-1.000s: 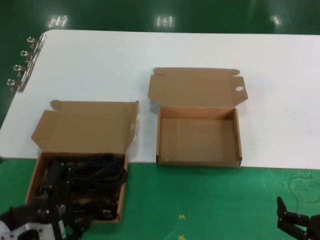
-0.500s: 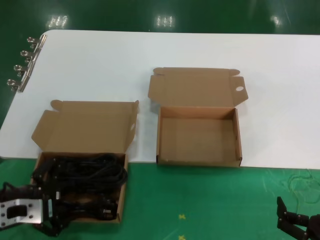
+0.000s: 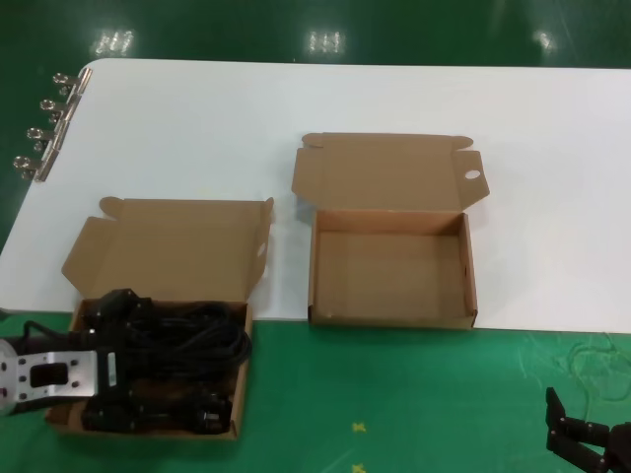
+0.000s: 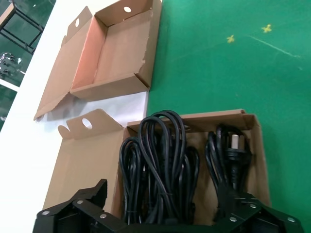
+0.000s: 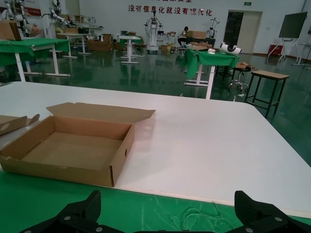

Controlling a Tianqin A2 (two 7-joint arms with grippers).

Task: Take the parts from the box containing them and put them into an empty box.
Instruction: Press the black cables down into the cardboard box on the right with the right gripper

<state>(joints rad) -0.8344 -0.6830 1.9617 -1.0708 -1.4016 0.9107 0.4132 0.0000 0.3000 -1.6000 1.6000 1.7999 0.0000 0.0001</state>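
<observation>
Far left edge of the white worktop (image 3: 394,99): a row of metal clips (image 3: 44,128). Left tool (image 3: 118,360) sits low over the box with the cables (image 3: 158,246), near its left end, fingers spread wide; in the left wrist view the two black fingers (image 4: 77,213) stand one to each side of the coils, nothing pinched between them. Whether the fingertips touch the cables, cannot tell.

Box with the cables lies at the left, its tray on the green mat (image 3: 394,394) at the worktop's near edge, lid folded back onto the white surface. Inside, the black power cables (image 3: 187,340) fill the tray: one thick long coil (image 4: 155,170) and beside it a second bundle with a plug (image 4: 235,145), pale prong end visible.

Just to the right, apart from the first box, the empty box (image 3: 389,266) rests on the white worktop at its near edge, lid open to the rear, a small round hole (image 3: 472,175) in its right ear flap. Interior bare cardboard.

Far right, low: right tool (image 3: 582,439) parked over the green mat, well apart from both boxes, fingers splayed, holding nothing. Looping crease in the mat near it.
</observation>
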